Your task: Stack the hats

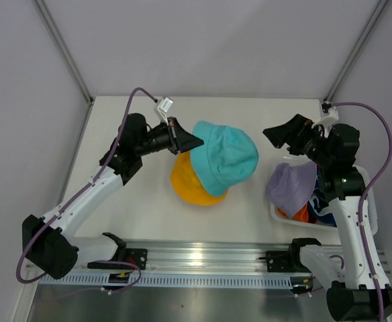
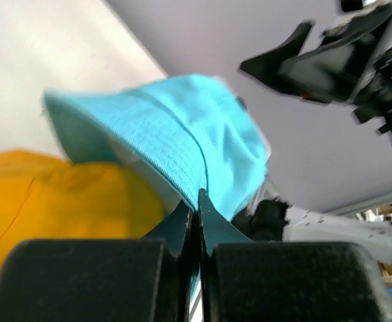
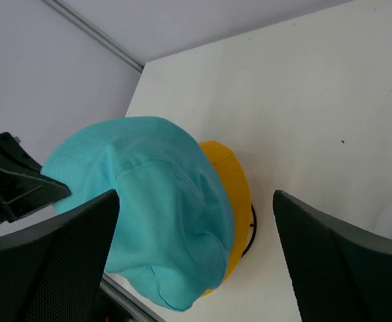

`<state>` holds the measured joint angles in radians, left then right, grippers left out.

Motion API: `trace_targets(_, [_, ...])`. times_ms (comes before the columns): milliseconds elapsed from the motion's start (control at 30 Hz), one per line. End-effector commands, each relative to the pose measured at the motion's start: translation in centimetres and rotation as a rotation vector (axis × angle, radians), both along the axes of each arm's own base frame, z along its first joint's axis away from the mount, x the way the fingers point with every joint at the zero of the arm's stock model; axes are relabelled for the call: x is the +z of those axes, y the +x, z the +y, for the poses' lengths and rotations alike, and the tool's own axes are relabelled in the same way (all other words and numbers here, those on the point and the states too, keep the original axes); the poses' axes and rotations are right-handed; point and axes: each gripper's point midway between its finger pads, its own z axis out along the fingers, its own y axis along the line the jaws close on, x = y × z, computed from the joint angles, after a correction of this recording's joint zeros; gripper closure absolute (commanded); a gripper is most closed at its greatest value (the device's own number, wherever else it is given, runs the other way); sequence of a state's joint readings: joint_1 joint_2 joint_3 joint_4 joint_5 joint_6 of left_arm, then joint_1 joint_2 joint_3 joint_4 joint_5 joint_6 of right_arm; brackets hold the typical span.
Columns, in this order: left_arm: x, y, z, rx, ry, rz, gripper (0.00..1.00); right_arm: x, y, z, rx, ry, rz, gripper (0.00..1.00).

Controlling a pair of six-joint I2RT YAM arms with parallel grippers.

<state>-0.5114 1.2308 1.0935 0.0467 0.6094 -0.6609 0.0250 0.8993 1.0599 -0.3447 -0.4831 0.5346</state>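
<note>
A teal hat (image 1: 226, 155) hangs tilted over a yellow hat (image 1: 192, 184) that sits mid-table. My left gripper (image 1: 194, 142) is shut on the teal hat's brim at its left edge. In the left wrist view the fingers (image 2: 200, 198) pinch the teal fabric (image 2: 182, 127) above the yellow hat (image 2: 48, 201). My right gripper (image 1: 276, 134) stands open to the right of the teal hat and holds nothing. Its view looks down on the teal hat (image 3: 156, 201) and the yellow hat (image 3: 233, 194). A lavender hat (image 1: 291, 188) lies on top of orange (image 1: 302, 213) and navy ones in the basket.
A white mesh basket (image 1: 369, 221) stands at the right front under the right arm. A thin black wire ring (image 3: 252, 228) shows under the yellow hat. The table's back edge meets the grey walls.
</note>
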Motion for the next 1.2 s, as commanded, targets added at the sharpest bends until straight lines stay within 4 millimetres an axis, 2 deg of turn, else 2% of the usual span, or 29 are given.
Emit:
trace_targets(0, [-2.8,-0.1,2.0,0.047,0.048,0.013,0.99,1.2,0.4,0.5,0.021,-0.015,-0.052,0.00])
trace_targets(33, [-4.5,-0.4,2.4,0.048,0.057,0.043,0.99,0.9,0.4,0.7,0.024,-0.014,-0.047,0.00])
trace_targets(100, [-5.3,-0.7,3.0,0.051,0.051,0.038,0.98,0.3,0.8,1.1,0.028,-0.005,-0.025,0.01])
trace_targets(133, [-5.0,-1.0,3.4,0.055,0.048,0.020,0.98,-0.2,0.9,1.3,0.033,0.000,-0.008,0.01])
trace_targets(233, [-6.9,-1.0,4.7,0.089,0.073,0.044,0.98,-1.6,1.2,2.2,0.054,0.019,0.032,0.01])
trace_targets(267, [-6.9,-0.5,5.6,0.122,0.062,0.063,0.98,-1.7,1.4,2.4,0.060,0.024,0.035,0.01])
trace_targets(300, [-8.2,-0.5,6.0,0.140,0.063,0.104,0.97,-1.8,1.3,3.1,0.082,0.030,0.031,0.00])
trace_targets(400, [-9.2,0.4,7.4,0.197,0.005,0.196,0.97,-2.1,1.2,4.4,0.118,0.025,0.037,0.00])
trace_targets(433, [-9.0,0.7,7.6,0.202,-0.017,0.197,0.97,-2.4,1.3,4.7,0.128,0.011,0.037,0.01])
trace_targets(600, [-10.5,1.2,9.0,0.295,-0.035,0.258,0.97,-2.6,1.2,5.1,0.129,-0.036,0.034,0.00])
trace_targets(633, [-11.7,0.9,9.1,0.301,-0.027,0.282,0.97,-2.7,1.2,5.1,0.129,-0.042,0.034,0.00])
trace_targets(700, [-12.1,0.8,9.2,0.309,-0.046,0.303,0.97,-2.6,1.1,5.2,0.137,-0.042,0.030,0.00])
trace_targets(833, [-16.7,0.1,10.0,0.373,-0.043,0.425,0.98,-3.0,1.0,6.0,0.180,-0.040,0.034,0.00])
trace_targets(967, [-18.6,-0.3,10.4,0.400,-0.053,0.475,0.98,-3.8,1.2,7.5,0.219,-0.047,0.043,0.01])
trace_targets(1100, [-19.0,-0.7,10.7,0.407,-0.044,0.474,0.98,-7.4,2.6,7.9,0.171,-0.059,0.127,0.00])
trace_targets(1167, [-18.6,-0.7,10.8,0.404,-0.040,0.462,0.97,-9.2,3.5,7.6,0.117,-0.042,0.172,0.00])
